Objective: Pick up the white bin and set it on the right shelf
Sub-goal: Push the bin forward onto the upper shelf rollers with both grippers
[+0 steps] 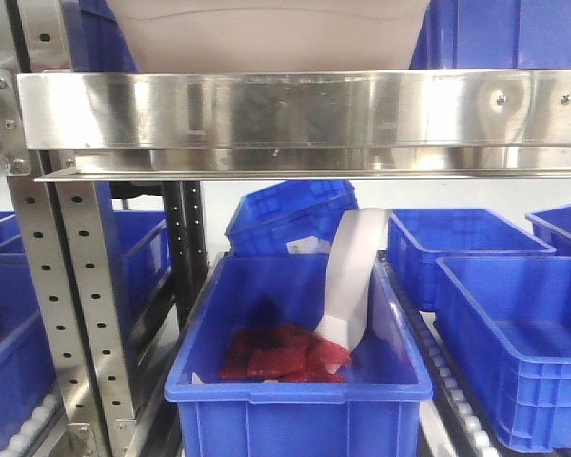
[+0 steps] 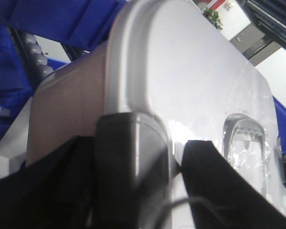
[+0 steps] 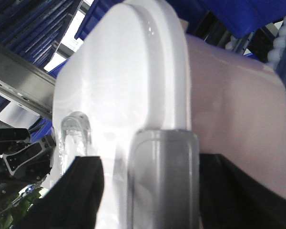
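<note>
The left gripper (image 2: 174,164) is closed on one end of the big see-through pinkish-white plastic tub with rounded corners (image 2: 66,114). Its two black fingers (image 2: 214,181) pinch the grey latch (image 2: 143,157) at the edge of the shiny white-grey lid (image 2: 190,81). The right gripper (image 3: 150,183) squeezes the other end the same way, with its black fingers (image 3: 74,195) on each side of a grey latch (image 3: 164,171) on the lid. A clear sunken handle (image 2: 245,133) sits in the lid just past the left fingers. In the front view, the bottom of the tub (image 1: 266,33) shows at the top, just above and behind the shiny steel shelf rail with rivets (image 1: 305,109). I cannot tell if the tub touches the shelf. A steel post with holes (image 1: 76,305) stands at the left. Under the shelf sits an open blue plastic bin (image 1: 295,390) with red packets (image 1: 281,357) and a white paper strip (image 1: 352,276) inside. More blue bins (image 1: 509,324) sit to the right.
</note>
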